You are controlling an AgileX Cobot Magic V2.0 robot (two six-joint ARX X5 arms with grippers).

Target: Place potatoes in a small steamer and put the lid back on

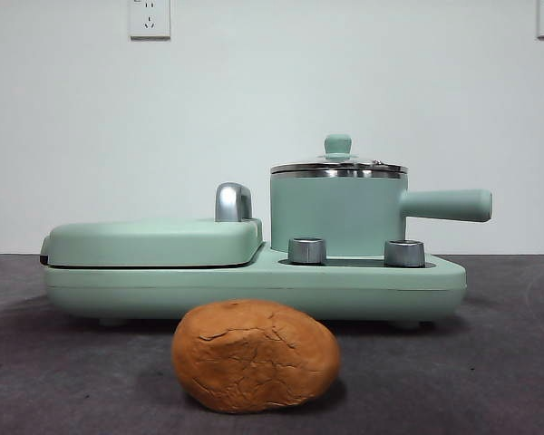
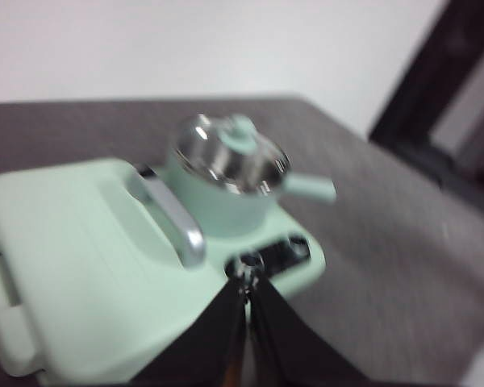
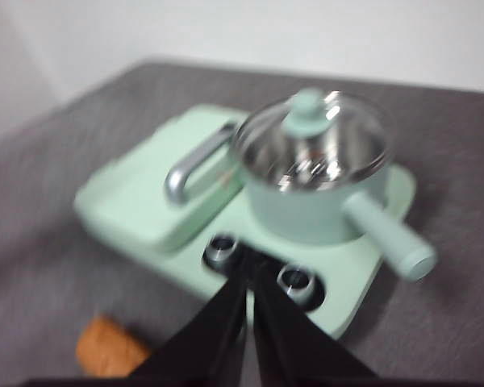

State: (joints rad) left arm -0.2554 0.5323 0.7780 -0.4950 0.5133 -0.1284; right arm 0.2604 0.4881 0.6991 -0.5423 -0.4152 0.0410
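Lying nearest on the dark table (image 1: 36,381), the potato (image 1: 256,356) is being left untouched before the small steamer (image 1: 337,216), on which the lid (image 1: 338,166) is being kept. Left gripper (image 2: 248,284) and right gripper (image 3: 249,276) are being held pinched together, empty; the knob should be grasped squarely first.

Front camera sits low at bench (image 1: 36,381) level; both wrist cameras look down past their hands, sharing the small steamer (image 2: 226,189).

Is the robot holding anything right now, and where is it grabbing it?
Nothing is held. Both the left gripper and right gripper have shut jaws with nothing between them, in front of the cooker. The potato lies untouched on the table.
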